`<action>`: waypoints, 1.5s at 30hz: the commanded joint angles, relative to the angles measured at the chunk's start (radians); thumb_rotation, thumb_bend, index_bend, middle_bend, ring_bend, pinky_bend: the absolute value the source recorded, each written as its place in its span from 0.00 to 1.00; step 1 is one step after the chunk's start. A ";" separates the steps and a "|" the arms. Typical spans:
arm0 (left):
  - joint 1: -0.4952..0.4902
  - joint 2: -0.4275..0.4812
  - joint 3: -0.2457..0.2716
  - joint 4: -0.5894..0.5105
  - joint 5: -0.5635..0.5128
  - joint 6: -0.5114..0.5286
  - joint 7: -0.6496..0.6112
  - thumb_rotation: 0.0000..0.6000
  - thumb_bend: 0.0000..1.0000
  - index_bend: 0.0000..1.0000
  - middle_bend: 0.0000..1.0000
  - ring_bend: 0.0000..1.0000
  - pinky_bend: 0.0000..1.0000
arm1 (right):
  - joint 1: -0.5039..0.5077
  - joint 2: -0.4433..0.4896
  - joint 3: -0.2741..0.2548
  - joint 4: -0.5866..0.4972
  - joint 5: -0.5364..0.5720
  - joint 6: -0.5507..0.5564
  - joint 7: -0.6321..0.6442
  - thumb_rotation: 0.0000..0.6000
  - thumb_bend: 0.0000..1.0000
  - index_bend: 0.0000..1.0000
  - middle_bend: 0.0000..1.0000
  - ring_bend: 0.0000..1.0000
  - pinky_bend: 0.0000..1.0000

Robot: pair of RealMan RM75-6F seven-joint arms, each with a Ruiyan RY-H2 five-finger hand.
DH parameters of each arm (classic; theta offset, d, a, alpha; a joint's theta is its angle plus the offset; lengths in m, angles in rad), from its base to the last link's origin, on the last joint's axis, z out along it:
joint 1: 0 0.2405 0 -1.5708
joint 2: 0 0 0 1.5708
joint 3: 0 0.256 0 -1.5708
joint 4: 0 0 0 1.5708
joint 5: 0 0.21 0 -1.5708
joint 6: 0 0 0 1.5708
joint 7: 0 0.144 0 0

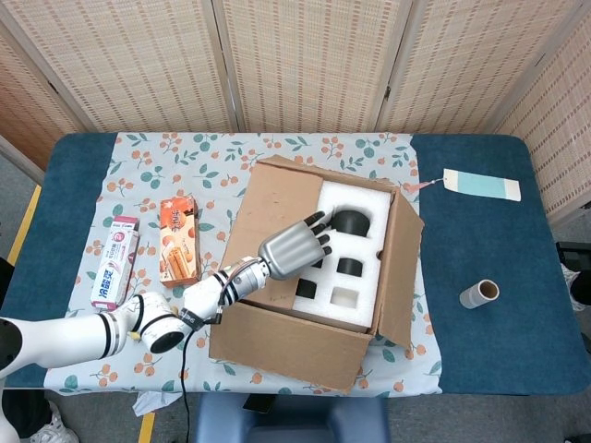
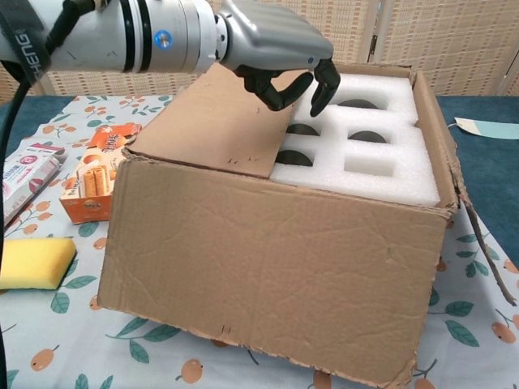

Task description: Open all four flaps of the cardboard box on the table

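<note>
left hand [image 2: 280, 61] empty, fingers curled over closed left flap [image 2: 219, 121]; risk: fingertips snag foam [image 2: 365, 154], miss edge

Across the top of the head view stands a folding screen [image 1: 305, 65] of woven, straw-coloured panels in pale frames; the chest view shows the same panels behind the scene. Below it sits a table [image 1: 480, 231] covered in dark blue — a white cloth [image 1: 175, 157] printed with leaves and orange fruit lies over its left and middle. Grey floor [image 1: 14, 198] shows at the left edge, with a yellow stripe [image 1: 20, 240] running beside the table, and more grey along the bottom edge. The light is even and soft.
</note>
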 commanded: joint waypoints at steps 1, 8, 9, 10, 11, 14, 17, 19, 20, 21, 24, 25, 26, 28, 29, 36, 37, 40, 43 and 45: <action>0.000 -0.015 0.018 0.001 -0.020 0.026 0.043 1.00 0.98 0.48 0.37 0.23 0.14 | -0.001 0.000 0.000 0.001 -0.002 0.002 0.001 0.54 0.35 0.34 0.00 0.00 0.00; -0.001 -0.024 0.038 0.004 -0.042 0.064 0.125 1.00 0.98 0.52 0.37 0.23 0.13 | 0.000 0.000 -0.003 0.001 -0.009 0.002 -0.002 0.55 0.35 0.34 0.00 0.00 0.00; -0.001 -0.025 0.041 0.002 -0.047 0.067 0.134 1.00 0.98 0.52 0.37 0.23 0.13 | 0.000 0.000 -0.003 0.001 -0.009 0.002 -0.002 0.54 0.35 0.34 0.00 0.00 0.00; -0.001 -0.025 0.043 0.001 -0.050 0.068 0.138 1.00 0.98 0.52 0.37 0.23 0.13 | 0.001 0.000 -0.003 0.001 -0.009 0.002 -0.001 0.54 0.35 0.34 0.00 0.00 0.00; -0.001 -0.027 0.045 0.001 -0.053 0.068 0.141 1.00 0.98 0.52 0.37 0.23 0.13 | 0.001 0.000 -0.003 0.000 -0.008 0.002 0.000 0.54 0.35 0.34 0.00 0.00 0.00; -0.003 -0.030 0.048 0.002 -0.059 0.071 0.145 1.00 0.98 0.52 0.37 0.23 0.14 | 0.002 0.001 -0.004 0.000 -0.010 -0.001 -0.001 0.55 0.35 0.34 0.00 0.00 0.00; -0.004 -0.034 0.052 0.005 -0.061 0.079 0.155 1.00 0.98 0.53 0.37 0.23 0.14 | 0.003 0.001 -0.006 0.001 -0.013 -0.003 0.000 0.55 0.35 0.34 0.00 0.00 0.00; -0.005 -0.036 0.056 0.009 -0.063 0.083 0.163 1.00 0.98 0.53 0.37 0.23 0.14 | 0.004 0.002 -0.007 0.001 -0.015 -0.003 0.000 0.55 0.35 0.34 0.00 0.00 0.00; -0.004 -0.037 0.057 0.011 -0.063 0.086 0.167 1.00 0.98 0.53 0.37 0.23 0.13 | 0.003 0.002 -0.007 0.001 -0.016 -0.002 0.000 0.54 0.35 0.34 0.00 0.00 0.00; -0.004 -0.039 0.060 0.014 -0.065 0.088 0.171 1.00 0.98 0.53 0.37 0.23 0.13 | 0.003 0.002 -0.008 0.001 -0.017 -0.001 0.000 0.55 0.35 0.34 0.00 0.00 0.00; -0.003 -0.043 0.068 0.021 -0.067 0.093 0.185 1.00 0.98 0.54 0.37 0.23 0.13 | 0.004 0.002 -0.009 0.002 -0.019 0.000 0.001 0.55 0.35 0.34 0.00 0.00 0.00; -0.002 -0.045 0.070 0.024 -0.068 0.096 0.190 1.00 0.98 0.54 0.37 0.22 0.13 | 0.004 0.002 -0.009 0.002 -0.019 0.000 0.002 0.54 0.35 0.34 0.00 0.00 0.00; -0.002 -0.046 0.073 0.026 -0.069 0.098 0.195 1.00 0.98 0.54 0.37 0.22 0.13 | 0.004 0.002 -0.009 0.002 -0.020 0.000 0.002 0.55 0.35 0.33 0.00 0.00 0.00; -0.001 -0.050 0.077 0.032 -0.070 0.103 0.207 1.00 0.98 0.54 0.37 0.22 0.13 | 0.004 0.002 -0.010 0.003 -0.021 0.000 0.001 0.54 0.35 0.33 0.00 0.00 0.00; -0.001 -0.052 0.080 0.034 -0.070 0.105 0.212 1.00 0.98 0.54 0.37 0.22 0.13 | 0.004 0.002 -0.010 0.003 -0.021 0.000 0.001 0.55 0.35 0.33 0.00 0.00 0.00; 0.001 -0.061 0.089 0.037 -0.067 0.123 0.238 1.00 0.98 0.55 0.37 0.22 0.13 | 0.006 0.004 -0.014 0.004 -0.025 -0.002 0.003 0.54 0.35 0.33 0.00 0.00 0.00; 0.002 -0.062 0.091 0.039 -0.064 0.130 0.249 1.00 0.98 0.55 0.37 0.22 0.13 | 0.006 0.004 -0.014 0.004 -0.026 -0.002 0.002 0.54 0.35 0.33 0.00 0.00 0.00; 0.005 -0.066 0.098 0.047 -0.057 0.155 0.294 1.00 0.98 0.56 0.37 0.22 0.13 | 0.006 0.005 -0.016 0.004 -0.028 -0.001 0.003 0.55 0.35 0.33 0.00 0.00 0.00; 0.011 -0.068 0.103 0.041 -0.064 0.174 0.334 1.00 0.98 0.57 0.37 0.22 0.13 | 0.007 0.005 -0.017 0.006 -0.029 -0.001 0.006 0.55 0.35 0.33 0.00 0.00 0.00; 0.014 -0.066 0.103 0.032 -0.073 0.184 0.355 1.00 0.98 0.57 0.37 0.22 0.13 | 0.008 0.005 -0.019 0.007 -0.031 -0.002 0.006 0.55 0.35 0.33 0.00 0.00 0.00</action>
